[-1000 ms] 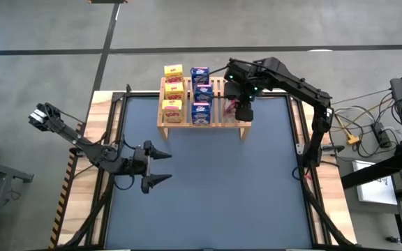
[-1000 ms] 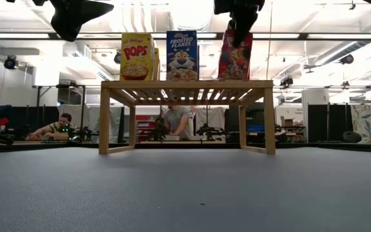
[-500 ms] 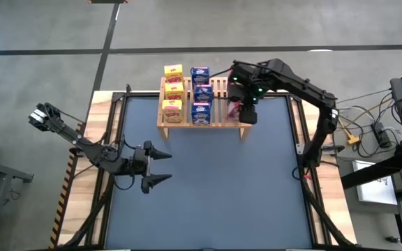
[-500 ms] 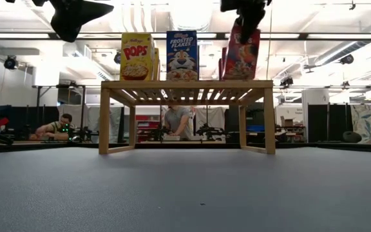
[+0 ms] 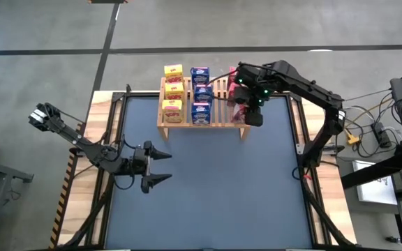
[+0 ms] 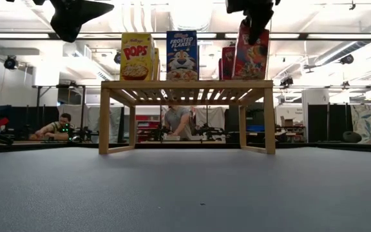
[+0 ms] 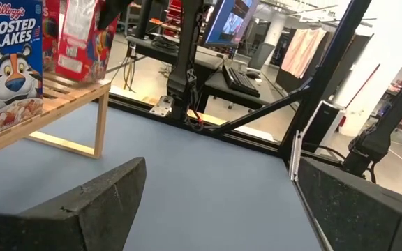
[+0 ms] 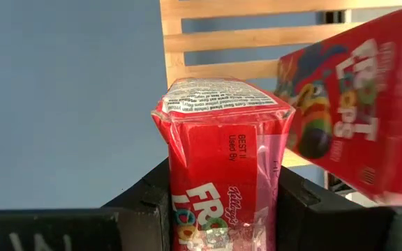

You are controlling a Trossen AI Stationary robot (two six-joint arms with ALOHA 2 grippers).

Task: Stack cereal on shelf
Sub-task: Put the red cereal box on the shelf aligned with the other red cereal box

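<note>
shelf (image 5: 218,123): pale slatted wood | red cereal box (image 8: 222,174): glossy cardboard | table (image 5: 208,188): matt blue

place: robotics lab | evidence: seated people (image 6: 176,120) at benches, monitor (image 7: 230,22), open ceiling

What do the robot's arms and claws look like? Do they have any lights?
Both arms are dark, almost black, built from jointed segments with thin cables running along them. The left gripper ends in two pointed, wedge-shaped black fingers with a rough matte surface. The right gripper has flat black pads, and small green lights glow on its wrist just behind it.
</note>
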